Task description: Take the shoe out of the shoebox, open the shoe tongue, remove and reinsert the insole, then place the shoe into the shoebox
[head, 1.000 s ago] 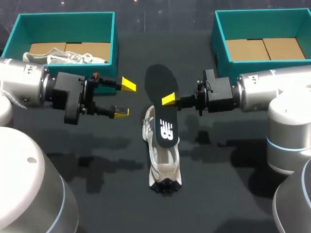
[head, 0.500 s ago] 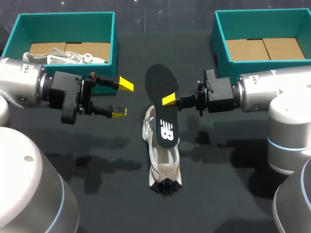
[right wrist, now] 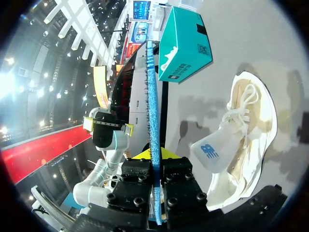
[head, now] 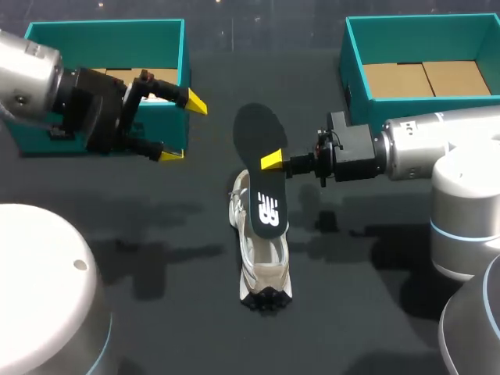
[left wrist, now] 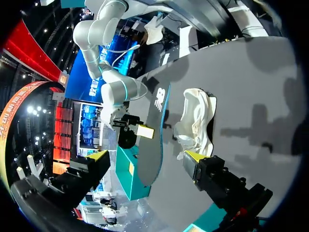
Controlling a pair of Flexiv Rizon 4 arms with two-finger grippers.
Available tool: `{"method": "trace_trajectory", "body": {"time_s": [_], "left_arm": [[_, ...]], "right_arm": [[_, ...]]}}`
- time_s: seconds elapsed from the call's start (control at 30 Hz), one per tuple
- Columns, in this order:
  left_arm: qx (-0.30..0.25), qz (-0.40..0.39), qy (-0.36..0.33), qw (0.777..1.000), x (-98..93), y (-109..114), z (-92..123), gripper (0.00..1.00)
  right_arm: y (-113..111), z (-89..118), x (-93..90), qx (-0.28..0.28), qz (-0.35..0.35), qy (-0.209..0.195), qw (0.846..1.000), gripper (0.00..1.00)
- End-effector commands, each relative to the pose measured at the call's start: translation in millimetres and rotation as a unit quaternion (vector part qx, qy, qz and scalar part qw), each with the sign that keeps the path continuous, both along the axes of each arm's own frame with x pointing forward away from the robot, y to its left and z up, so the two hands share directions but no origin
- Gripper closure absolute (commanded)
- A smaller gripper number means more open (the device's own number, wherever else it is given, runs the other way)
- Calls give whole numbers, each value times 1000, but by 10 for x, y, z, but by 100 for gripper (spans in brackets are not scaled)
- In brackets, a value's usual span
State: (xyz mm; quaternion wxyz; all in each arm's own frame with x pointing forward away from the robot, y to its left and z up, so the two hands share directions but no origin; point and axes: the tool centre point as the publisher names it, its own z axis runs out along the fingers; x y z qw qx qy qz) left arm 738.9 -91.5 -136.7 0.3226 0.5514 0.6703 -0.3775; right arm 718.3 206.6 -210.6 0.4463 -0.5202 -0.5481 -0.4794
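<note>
**Kid:** How many boxes are there?

**Friend:** Two. They are blue-green. The left box (head: 105, 43) is at the back on one side of the dark table (head: 351, 312). The right box (head: 422, 39) is at the back on the other side.

**Kid:** How many shoes are on the table?

**Friend:** One. The pale shoe (head: 264, 269) lies in the middle, between the two arms. It is not in a box.

**Kid:** And that black thing?

**Friend:** That is the one insole (head: 258, 129). It is out of the shoe. One end is over the shoe's opening. I cannot tell if it touches. The other end points to the back of the table.

**Kid:** Who has it?

**Friend:** The right claw (head: 272, 162) does. Its two fingers pinch the insole's edge from both sides.

**Kid:** What about the other claw?

**Friend:** The left claw (head: 183, 127) is just in front of the left box. Its two yellow tips are spread wide, with nothing between them.
</note>
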Motion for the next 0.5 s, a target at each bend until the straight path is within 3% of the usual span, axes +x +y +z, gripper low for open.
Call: {"method": "trace_trajectory", "body": {"time_s": [0.03, 0.5], "left_arm": [[185, -25, 40, 982, 147, -207, 133, 0], [342, -46, 32, 938, 385, -630, 386, 0]], "right_arm": [[14, -2, -11, -1, -1, 0, 1000, 100], [14, -2, -11, -1, -1, 0, 1000, 100]]}}
